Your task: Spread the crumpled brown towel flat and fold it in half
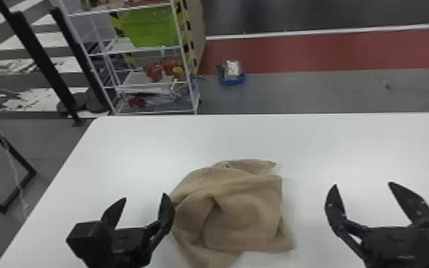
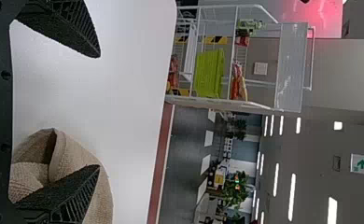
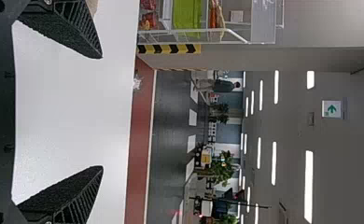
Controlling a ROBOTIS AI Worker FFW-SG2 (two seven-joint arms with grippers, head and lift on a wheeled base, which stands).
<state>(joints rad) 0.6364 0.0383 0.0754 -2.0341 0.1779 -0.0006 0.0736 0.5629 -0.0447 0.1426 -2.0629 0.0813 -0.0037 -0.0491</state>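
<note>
Brown towel (image 1: 238, 214), left claw (image 1: 144, 196) near, right claw (image 1: 363, 184) farther, both spread wide

Green-arrow sign (image 2: 361, 164) on grey wall or ceiling (image 2: 311, 186); other print unreadable.

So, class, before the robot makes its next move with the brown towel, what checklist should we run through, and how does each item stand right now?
1. Left gripper open: ok, its fingers are apart.
2. Right gripper open: ok, fingers apart with nothing between them.
3. Towel spread flat, ready for folding: not ok, it lies crumpled on the table.
4. Right gripper at the towel: not ok, bare table separates them in the head view.
5. Left gripper clear of the towel: cannot tell; one finger overlaps its left edge in the head view, but contact is unclear.
</note>
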